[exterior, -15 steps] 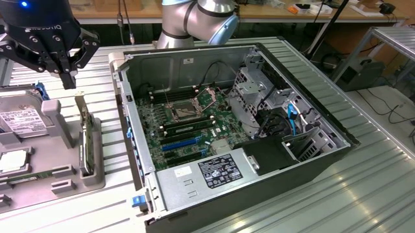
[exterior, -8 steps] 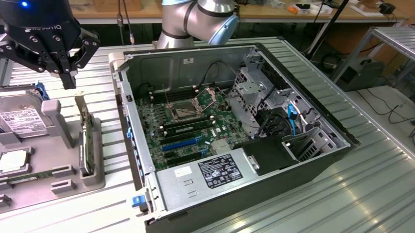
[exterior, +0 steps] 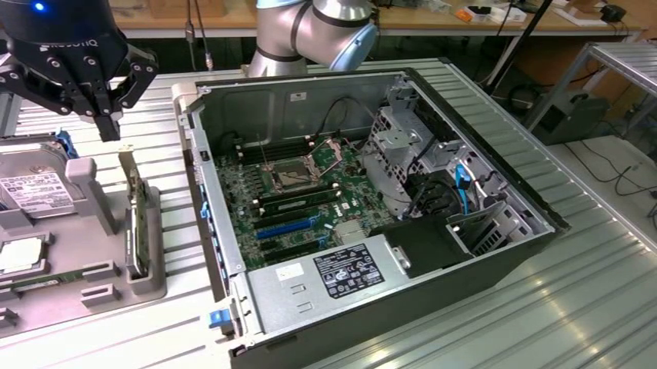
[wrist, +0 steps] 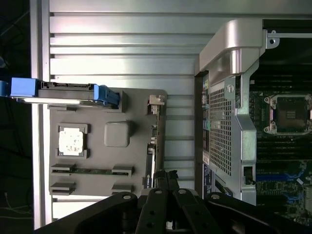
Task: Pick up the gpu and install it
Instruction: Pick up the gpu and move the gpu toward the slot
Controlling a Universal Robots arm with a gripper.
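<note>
Honestly, with my fingers (exterior: 108,119) pressed together and empty above the thin card (exterior: 131,223) standing on edge in its grey holder (exterior: 147,257), I risk jabbing and tipping it instead of gripping.

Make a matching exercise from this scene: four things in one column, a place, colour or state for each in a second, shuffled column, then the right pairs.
Things
1. gpu
2. hard drive
3. gripper
4. motherboard

Place, colour or state
A. shut, holding nothing, above the grey holder
B. inside the open computer case
C. standing on edge in a slot of the grey holder
D. silver, with a white label

Pairs: 1-C, 2-D, 3-A, 4-B
</note>
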